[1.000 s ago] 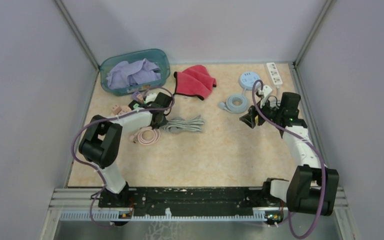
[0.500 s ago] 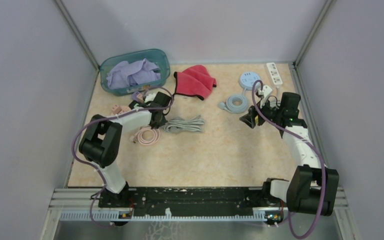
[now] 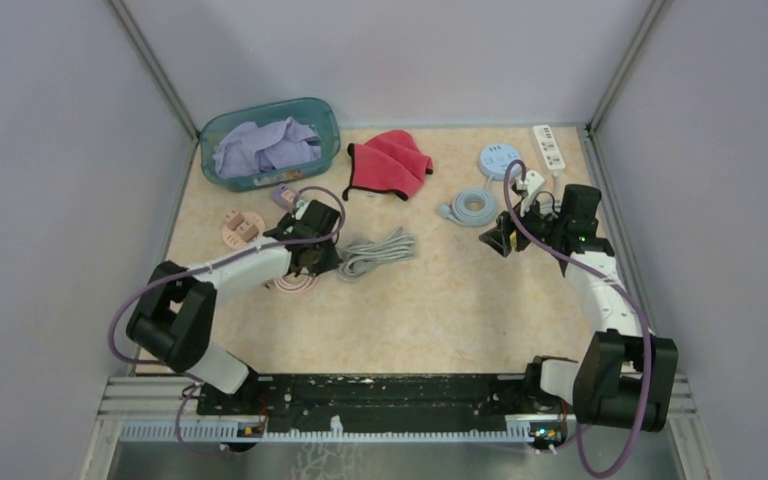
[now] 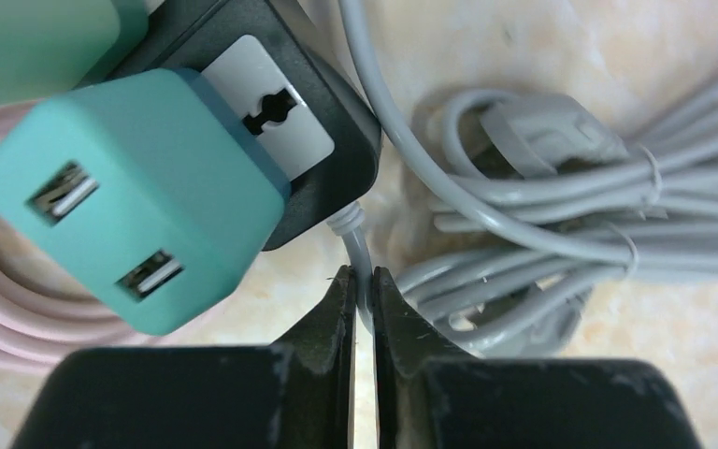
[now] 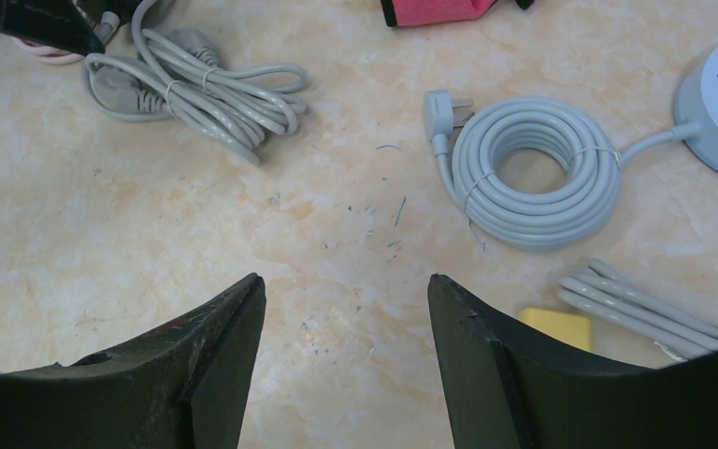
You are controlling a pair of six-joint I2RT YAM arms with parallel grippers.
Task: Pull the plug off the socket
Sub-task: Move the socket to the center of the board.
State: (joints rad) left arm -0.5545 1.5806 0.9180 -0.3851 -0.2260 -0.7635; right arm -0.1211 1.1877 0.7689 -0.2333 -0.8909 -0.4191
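Your left arm (image 3: 250, 265) has drawn back toward its base, jaws clamped on the grey cord (image 4: 360, 248) just below the black socket (image 4: 327, 159), teal plug (image 4: 122, 196) seated in it up-left of them; right jaws stand apart.

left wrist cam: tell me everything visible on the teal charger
The teal charger is a boxy, round-edged cube in matte-looking plastic, with two USB ports on the face toward the camera. It sits tilted in the frame and looks seated in the black socket block, beside a free white outlet face. A pink coiled cable shows behind it. The left claw does not touch it; it is shut on the gray cord leaving the block.
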